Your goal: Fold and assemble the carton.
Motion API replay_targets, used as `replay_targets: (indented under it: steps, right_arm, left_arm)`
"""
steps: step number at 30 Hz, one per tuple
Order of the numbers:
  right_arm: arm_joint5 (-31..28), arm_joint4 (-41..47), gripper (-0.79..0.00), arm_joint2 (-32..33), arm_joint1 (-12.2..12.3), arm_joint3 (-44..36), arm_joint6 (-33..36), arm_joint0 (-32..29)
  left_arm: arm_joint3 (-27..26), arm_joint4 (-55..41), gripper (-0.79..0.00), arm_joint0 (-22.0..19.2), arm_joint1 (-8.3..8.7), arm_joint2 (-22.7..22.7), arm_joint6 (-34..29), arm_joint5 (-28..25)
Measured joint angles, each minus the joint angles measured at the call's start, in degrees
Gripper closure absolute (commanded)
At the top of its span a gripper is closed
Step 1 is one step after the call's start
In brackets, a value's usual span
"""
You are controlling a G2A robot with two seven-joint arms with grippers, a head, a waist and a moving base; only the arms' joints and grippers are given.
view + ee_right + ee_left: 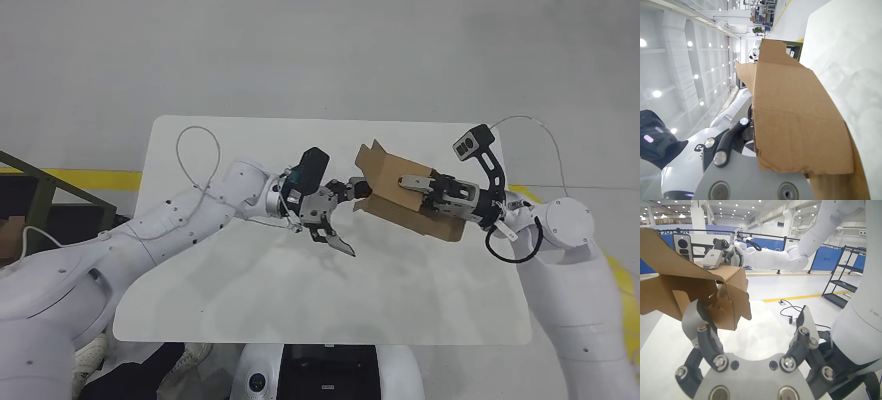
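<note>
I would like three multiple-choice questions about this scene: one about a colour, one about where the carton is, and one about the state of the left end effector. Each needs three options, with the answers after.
1. What colour is the folded cardboard carton?
A. brown
B. blue
C. white

2. Where is the carton?
A. flat on the floor
B. on a shelf
C. over the white table, held by the right end effector

3. How is the left end effector?
A. shut on the carton
B. open, its fingers spread at the carton's end
C. shut on a cable

Answers:
1 A, plain brown cardboard in every view.
2 C, the left wrist view shows the carton's flaps hanging above the tabletop.
3 B, its own wrist view shows a wide gap between the fingers.
</note>
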Motion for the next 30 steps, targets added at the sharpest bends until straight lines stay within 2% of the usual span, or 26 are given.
replay_targets:
  steps: [30]
  right_arm:
    - [-1.1, 1.6, 0.000, -1.8, 0.3, 0.7, 2.5, 0.8]
  left_arm:
    - [0.4, -6.4, -0.785, 0.2, 0.05, 0.0, -0.4, 0.0]
